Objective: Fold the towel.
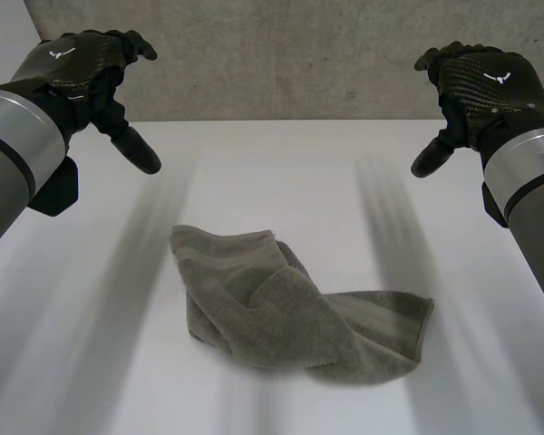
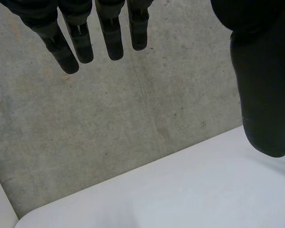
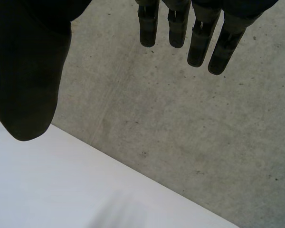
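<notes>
The grey towel lies rumpled in a loose heap, its under-layers hidden by its own folds. Bare white table runs all round it, out to the concrete wall beyond. The left hand and right hand hang high on either side, well apart from the towel, with fingers straight and spread.

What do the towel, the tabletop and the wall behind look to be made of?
Towel: grey terry cloth, probably cotton, judging by its fuzzy pile and flat woven band. Table: smooth matte white, perhaps laminate or painted board. Wall: bare concrete, by its mottled, pitted grey surface.
</notes>
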